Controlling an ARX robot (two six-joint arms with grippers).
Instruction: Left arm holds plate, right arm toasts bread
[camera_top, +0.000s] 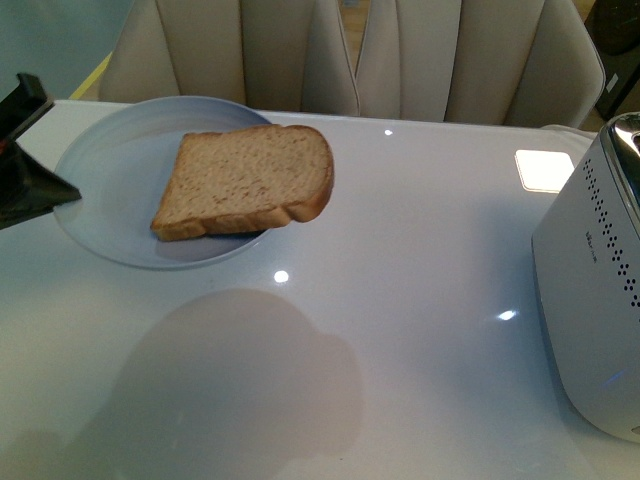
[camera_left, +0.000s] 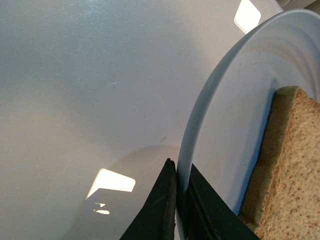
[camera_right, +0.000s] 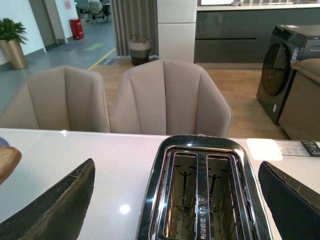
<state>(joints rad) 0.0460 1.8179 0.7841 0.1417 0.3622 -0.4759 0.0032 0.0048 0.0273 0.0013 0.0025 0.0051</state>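
A pale bluish-white plate (camera_top: 110, 170) is held above the white table at the left, tilted, with its shadow on the table below. One slice of light-brown bread (camera_top: 247, 180) lies on it and overhangs the plate's right rim. My left gripper (camera_top: 35, 185) is shut on the plate's left rim; in the left wrist view its black jaws clamp the rim (camera_left: 181, 172) with the bread (camera_left: 290, 170) beside them. My right gripper (camera_right: 176, 172) is open and empty above the toaster (camera_right: 200, 192), whose two slots are empty.
The white toaster (camera_top: 595, 290) stands at the right edge of the table. Beige chairs (camera_top: 350, 55) line the far side. A washing machine (camera_right: 282, 70) and a basket (camera_right: 139, 49) stand on the floor beyond.
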